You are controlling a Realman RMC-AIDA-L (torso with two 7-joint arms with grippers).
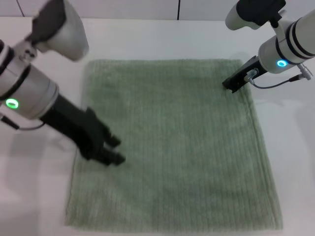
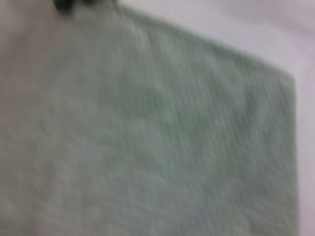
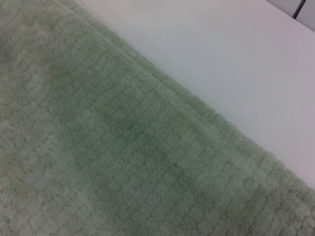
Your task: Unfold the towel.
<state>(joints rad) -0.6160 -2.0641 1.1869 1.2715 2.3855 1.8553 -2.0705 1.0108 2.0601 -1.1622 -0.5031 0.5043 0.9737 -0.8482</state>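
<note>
White and smooth, the surface (image 1: 162,42) fills most of the head view, with a pale wall behind its far edge. On it lies the towel (image 1: 172,147), a big soft green cloth with thin lines running down it. The towel lies flat and open, almost a square, and it covers the middle of the surface from near the far edge down to the near edge. Its edges look a bit wavy, mostly on the side by the right edge of the surface. The left pincer (image 1: 114,150) is black and sits low over the towel, close to the towel's edge that faces the left edge of the surface. Its two fingers (image 1: 112,141) are a little apart, and nothing is between them. The right pincer (image 1: 229,86) is black too, and it is down at the towel's far corner, the one nearest the far right corner of the surface. The right pincer is together. The left wrist view shows green towel (image 2: 162,147) with a strip of white surface (image 2: 256,29) past its edge. The right wrist view shows the fluffy towel (image 3: 123,147) up close, with little squares in the cloth, and bare surface (image 3: 221,59) just beside its edge.
</note>
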